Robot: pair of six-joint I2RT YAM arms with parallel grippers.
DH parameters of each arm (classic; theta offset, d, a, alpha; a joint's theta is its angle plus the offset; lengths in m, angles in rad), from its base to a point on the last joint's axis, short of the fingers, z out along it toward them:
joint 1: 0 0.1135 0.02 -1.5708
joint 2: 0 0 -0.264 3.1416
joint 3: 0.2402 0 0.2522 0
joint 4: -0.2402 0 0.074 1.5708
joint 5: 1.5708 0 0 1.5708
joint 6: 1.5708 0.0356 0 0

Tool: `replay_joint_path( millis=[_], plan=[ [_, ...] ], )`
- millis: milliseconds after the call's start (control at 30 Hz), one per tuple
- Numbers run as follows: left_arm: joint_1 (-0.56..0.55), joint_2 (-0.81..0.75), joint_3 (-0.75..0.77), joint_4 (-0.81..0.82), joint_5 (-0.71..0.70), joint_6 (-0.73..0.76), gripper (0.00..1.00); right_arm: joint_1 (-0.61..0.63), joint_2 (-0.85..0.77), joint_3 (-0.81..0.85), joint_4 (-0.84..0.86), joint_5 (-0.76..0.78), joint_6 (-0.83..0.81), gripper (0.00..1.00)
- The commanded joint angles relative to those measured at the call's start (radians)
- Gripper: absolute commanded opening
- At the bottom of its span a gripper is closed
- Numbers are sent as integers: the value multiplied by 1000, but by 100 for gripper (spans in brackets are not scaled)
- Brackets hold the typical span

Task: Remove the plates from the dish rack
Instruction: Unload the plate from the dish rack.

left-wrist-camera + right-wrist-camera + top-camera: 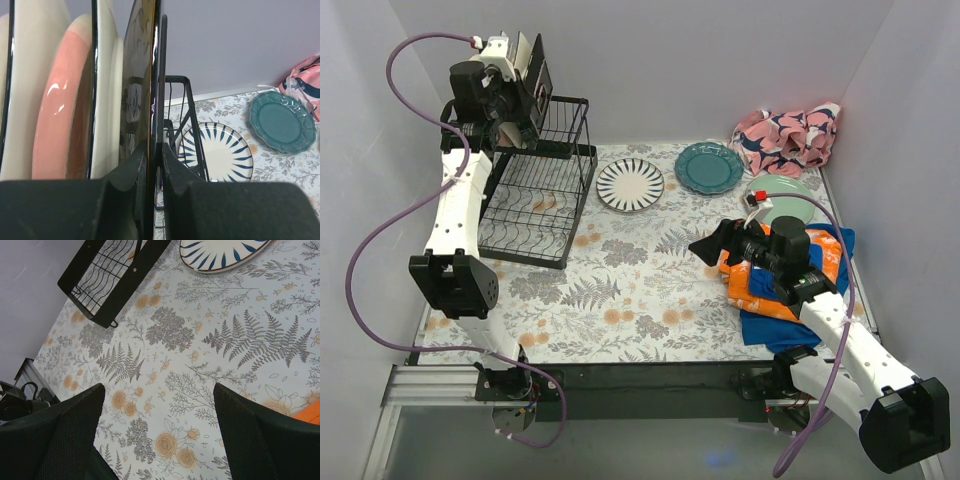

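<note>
A: Left arm, pose?
B: Stretched up from its base at the near left to the far-left corner. The wrist sits over the top tier of the dish rack (535,200).
A: Fingers?
B: The left gripper (154,150) is clamped on the rim of a dark plate (142,75), one finger on each face. The plate stands upright on edge in the rack. Beside it, also on edge, are a cream plate (107,100), a pink plate (62,115) and another cream one.
A: Right arm?
B: Low, with the forearm lying over the orange and blue cloth (770,305). The right gripper (160,440) points left over the patterned table (620,290); its fingers are wide apart and hold nothing.
A: Plates off the rack?
B: Three lie flat on the table: a striped plate (630,185) just right of the rack, a teal plate (708,167) beside it, and a pale green plate (788,190) further right.
</note>
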Motion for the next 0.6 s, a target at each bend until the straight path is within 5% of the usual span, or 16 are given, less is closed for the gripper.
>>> replay_joint_path(
  millis=[0, 567],
  plan=[
    [-14, -90, -65, 166, 73, 55, 0, 9, 8, 8, 49, 10, -5, 93],
    [-15, -167, -74, 377, 176, 58, 0, 16, 19, 9, 46, 22, -11, 93]
  ],
)
